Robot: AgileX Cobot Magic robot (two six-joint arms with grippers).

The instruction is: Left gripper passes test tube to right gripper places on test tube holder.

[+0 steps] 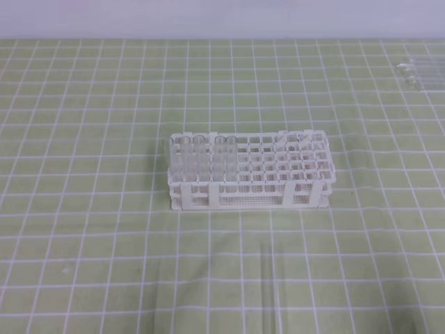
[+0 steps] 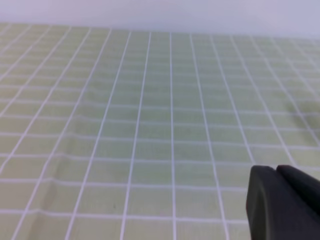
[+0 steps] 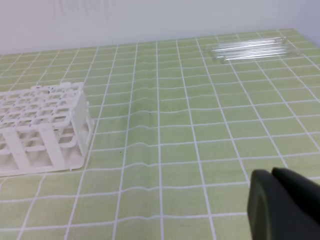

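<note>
From my remote station I see the test tube holder (image 1: 248, 170) standing mid-bench on the green gridded cloth (image 1: 83, 243), a white tiered lattice with clear tubes already upright in the holes at its left end (image 1: 198, 156); the remaining rows look vacant. More loose tubes (image 3: 250, 48) lie side by side in a small bundle near the far right corner of the bench, well apart from the rack. I judge the test tube for this pass to be one of those, though a faint glassy streak near the front edge (image 1: 268, 292) could be another one lying flat; it is too pale for me to say.

Neither arm shows in the overhead view. The left gripper (image 2: 285, 205) appears only as a dark edge in the lower right of its own wrist camera, over bare cloth, fingers closed on nothing. The right gripper (image 3: 285, 207) sits the same way in its view, fingers closed and empty, with the rack off to its left and the loose tubes beyond.

My reading: this cycle has yet to begin. Pickup, handover and placement all lie ahead.

The tubes are slender, colourless and round-ended, nearly vanishing against the cloth.
</note>
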